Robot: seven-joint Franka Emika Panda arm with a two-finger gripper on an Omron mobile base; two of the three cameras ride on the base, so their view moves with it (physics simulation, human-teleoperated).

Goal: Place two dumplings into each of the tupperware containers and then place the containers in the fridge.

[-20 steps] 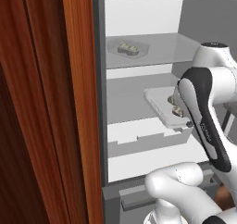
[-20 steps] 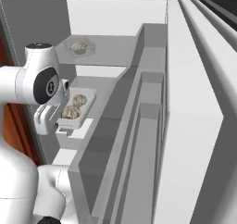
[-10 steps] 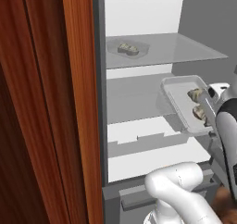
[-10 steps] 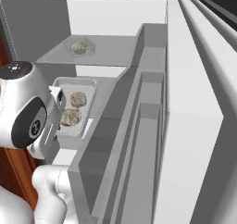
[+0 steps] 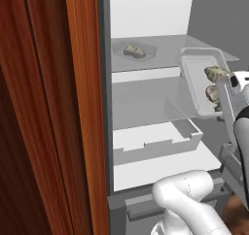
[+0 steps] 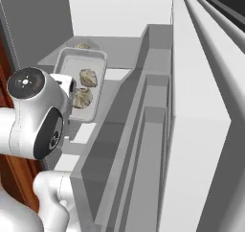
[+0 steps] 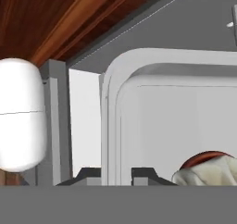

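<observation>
While carrying: keep the tray level so nothing rolls.
Gripper (image 7: 115, 179): jaws pinched tight on the container (image 5: 199, 86) rim.
Dumplings (image 6: 87, 77): two inside it.
Fridge (image 5: 146, 146): just ahead; other container (image 5: 133, 50) on upper shelf.

No text, label, brand, number or sign can be read anywhere in these pictures. The fridge (image 5: 146, 15) walls, the shelves, the two tupperware containers (image 6: 80, 85) and the reddish wooden cabinet panel (image 5: 44, 108) all show plain, unmarked surfaces, and the robot's white body carries no legible marking either.
</observation>
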